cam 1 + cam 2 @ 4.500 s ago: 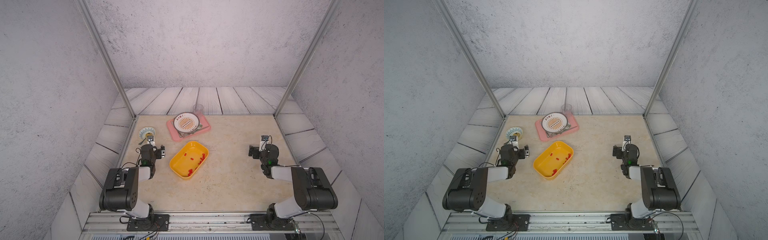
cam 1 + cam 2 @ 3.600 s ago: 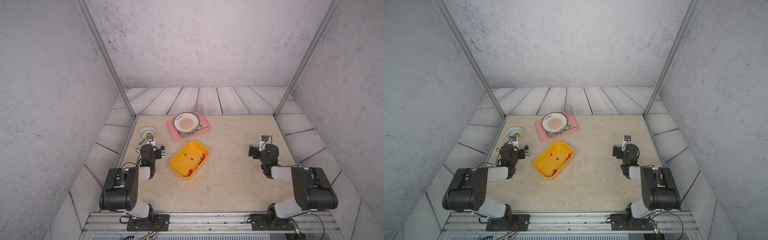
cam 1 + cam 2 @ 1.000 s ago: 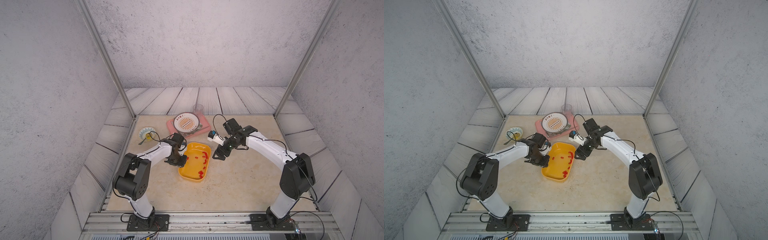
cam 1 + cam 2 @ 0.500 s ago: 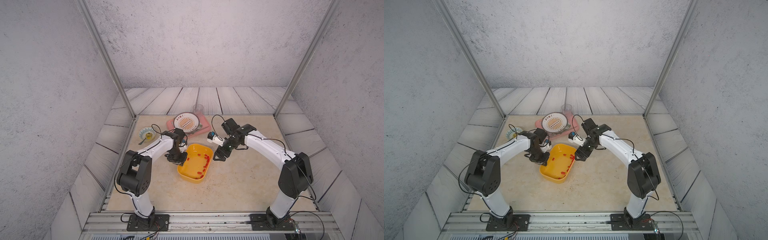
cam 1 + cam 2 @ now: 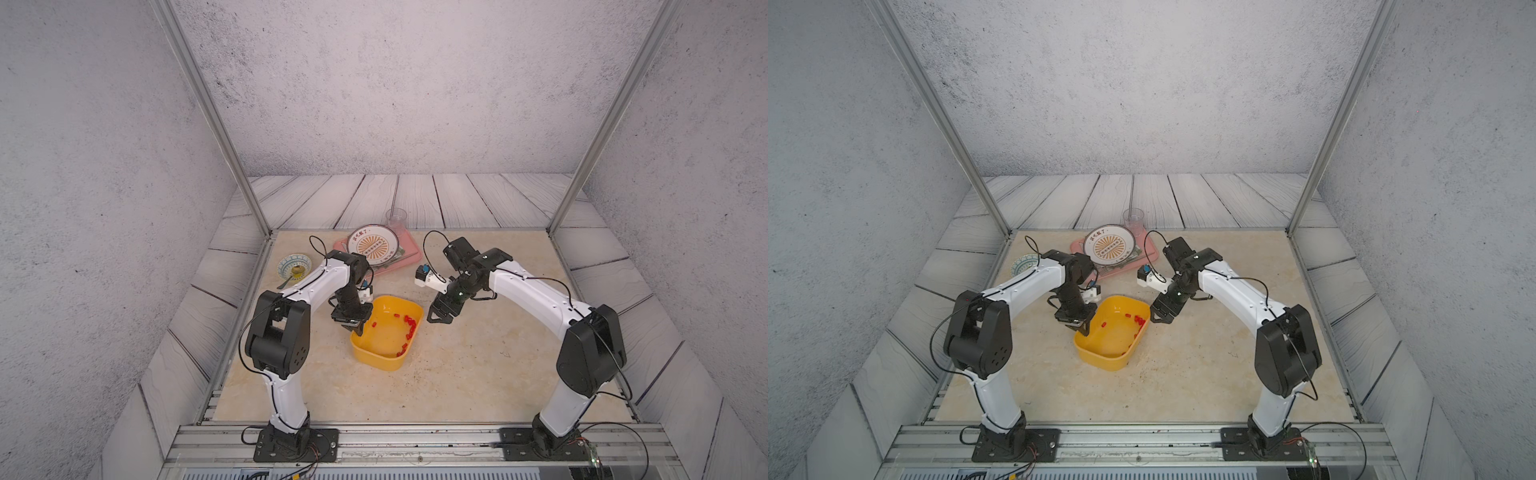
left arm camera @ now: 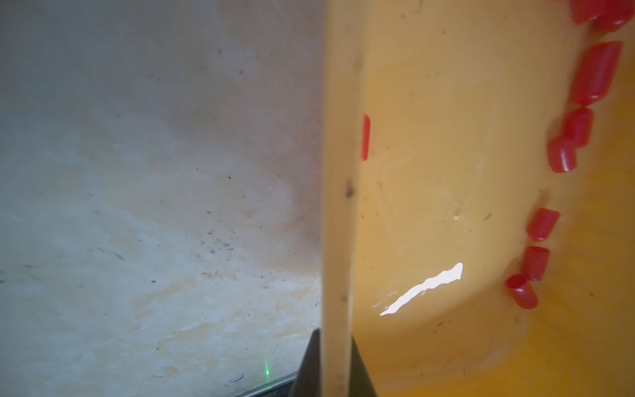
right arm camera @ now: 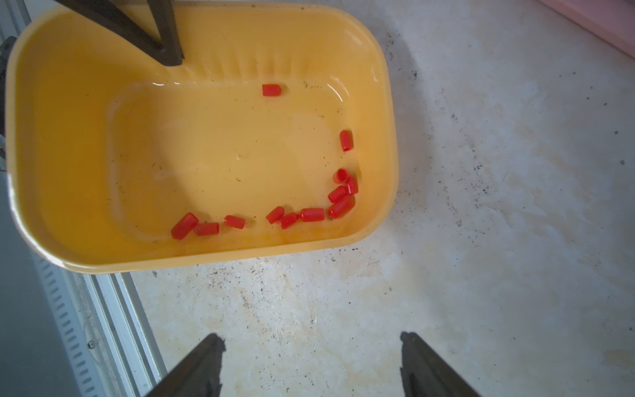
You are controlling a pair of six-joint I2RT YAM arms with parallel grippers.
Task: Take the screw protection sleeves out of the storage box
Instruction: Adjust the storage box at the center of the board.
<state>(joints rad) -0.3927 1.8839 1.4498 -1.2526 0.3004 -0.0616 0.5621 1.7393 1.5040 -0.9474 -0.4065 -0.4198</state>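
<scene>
The yellow storage box (image 5: 376, 359) (image 5: 1100, 357) sits mid-table, seemingly tipped up on its left side. My left gripper (image 5: 358, 330) (image 5: 1084, 330) is shut on its left rim (image 6: 338, 206), one finger inside the box and one outside (image 6: 335, 335). Several red screw protection sleeves (image 5: 409, 322) (image 5: 1140, 320) (image 6: 596, 74) (image 7: 311, 214) lie inside, gathered along the wall far from that grip. My right gripper (image 5: 438, 318) (image 5: 1158, 318) (image 7: 311, 338) hangs open just off the box's right side, over bare table, holding nothing.
A pink tray (image 5: 409, 257) with a patterned plate (image 5: 372, 245) stands behind the box, with a clear cup (image 5: 395, 218) behind it. A small bowl with a spoon (image 5: 294, 266) is at the back left. The metal rail (image 5: 374, 436) runs along the front edge.
Both arms have come in from the table's sides to the box. The left gripper has closed on the rim. The box has swung round slightly and the sleeves have slid toward its right wall.
</scene>
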